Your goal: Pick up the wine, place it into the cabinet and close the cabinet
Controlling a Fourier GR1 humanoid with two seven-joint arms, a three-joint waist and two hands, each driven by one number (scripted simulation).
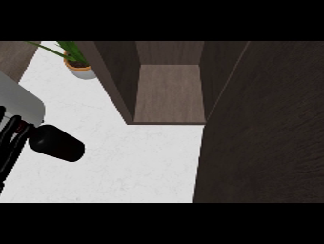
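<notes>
I see my left hand (pixel 3 138) at the near left edge, fingers curled round the dark wine (pixel 58 143) bottle above the white counter (pixel 136 162). The cabinet (pixel 168 93) stands open at the far centre, its door (pixel 270 128) swung out on the right.

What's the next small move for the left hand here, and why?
Probably carry the wine bottle up and right toward the open cabinet. The left hand is curled round the bottle's neck at the view's left edge, the bottle sits over the white counter, and the cabinet shelf shows bare with its door swung open. The right hand isn't in view.
</notes>
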